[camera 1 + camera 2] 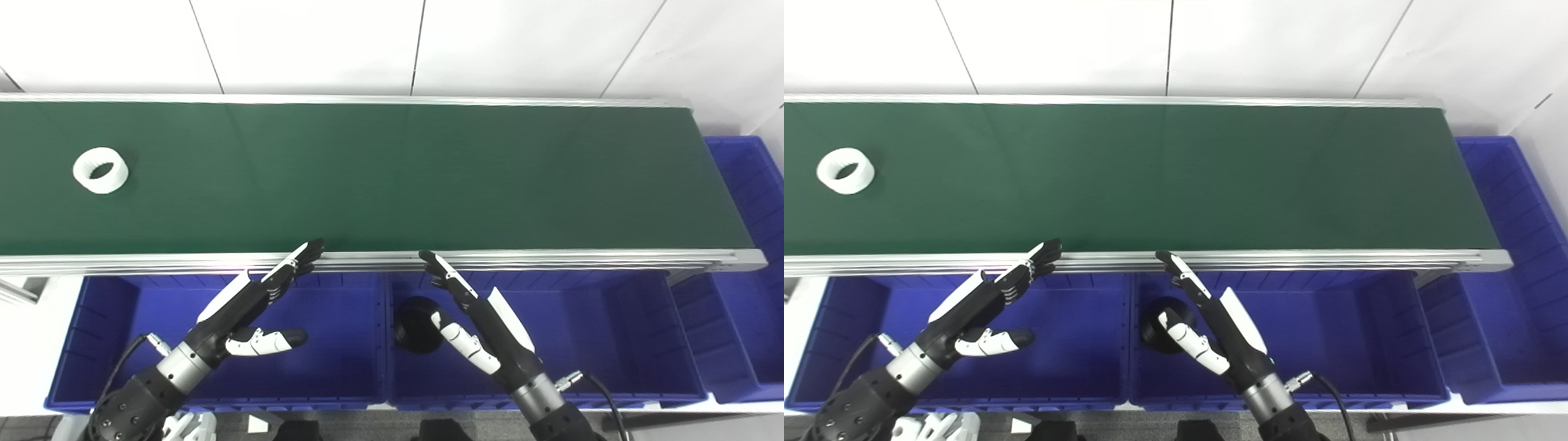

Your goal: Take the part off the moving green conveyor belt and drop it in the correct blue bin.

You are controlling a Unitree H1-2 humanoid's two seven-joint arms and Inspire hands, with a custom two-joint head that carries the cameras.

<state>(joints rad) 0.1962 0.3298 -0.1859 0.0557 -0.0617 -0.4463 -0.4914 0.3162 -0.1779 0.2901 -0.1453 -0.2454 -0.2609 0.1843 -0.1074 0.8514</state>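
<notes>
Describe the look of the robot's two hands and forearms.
Both the left hand and the right hand have black fingers, white plates on the back and a white-shelled thumb. Each sits on a silver metal wrist above a black forearm, with a black cable plugged into a small silver connector at the wrist.

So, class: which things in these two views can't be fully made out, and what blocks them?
- Black part in the middle bin: the right hand covers its right side, both views.
- Far-right bin: cut by the frame edge.
- Belt direction: a still shows none.
</notes>
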